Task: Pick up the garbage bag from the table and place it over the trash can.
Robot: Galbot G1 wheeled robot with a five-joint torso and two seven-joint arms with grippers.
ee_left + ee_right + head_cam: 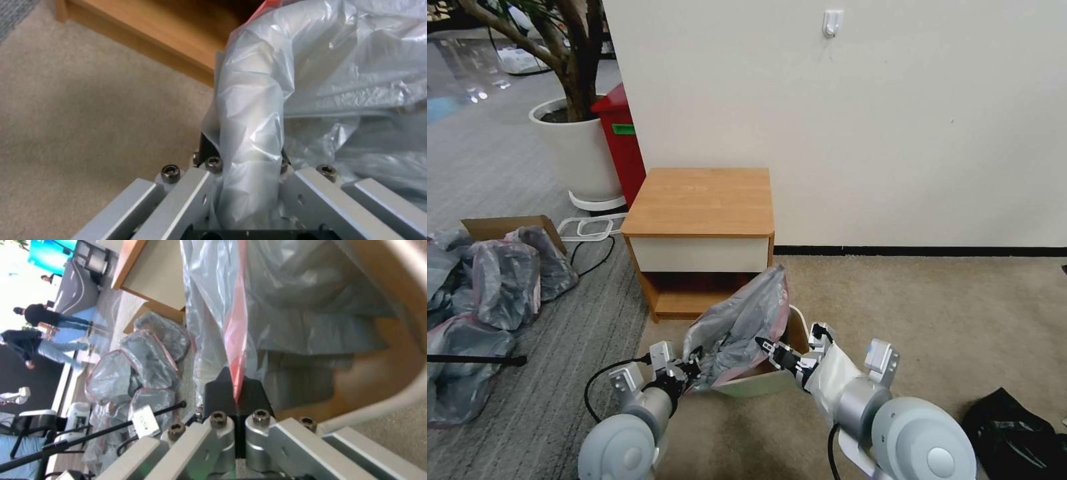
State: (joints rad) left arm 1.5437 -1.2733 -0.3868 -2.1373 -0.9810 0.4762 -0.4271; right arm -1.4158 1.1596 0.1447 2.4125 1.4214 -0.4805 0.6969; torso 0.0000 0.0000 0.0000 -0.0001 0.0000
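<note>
The garbage bag (740, 323), crinkly grey with a pink-red rim band, hangs bunched over the cream trash can (755, 385) on the carpet in front of the table (700, 200). My left gripper (692, 369) is shut on a gathered fold of the bag (249, 133) at the can's left side. At the can's right side my right gripper (766, 347) is shut on the pink rim band (236, 340), its black fingertips (218, 396) pressed together. The can's rim (400, 396) curves beside them, and part of the bag (302, 306) sags inside. The table top is bare.
A pile of grey bags (500, 280) and a cardboard box (507, 227) lie on the floor to the left, with a black rod (474, 360) near them. Behind stand a white planter (577, 150) and red bin (624, 140). A black bag (1014, 433) lies at the right.
</note>
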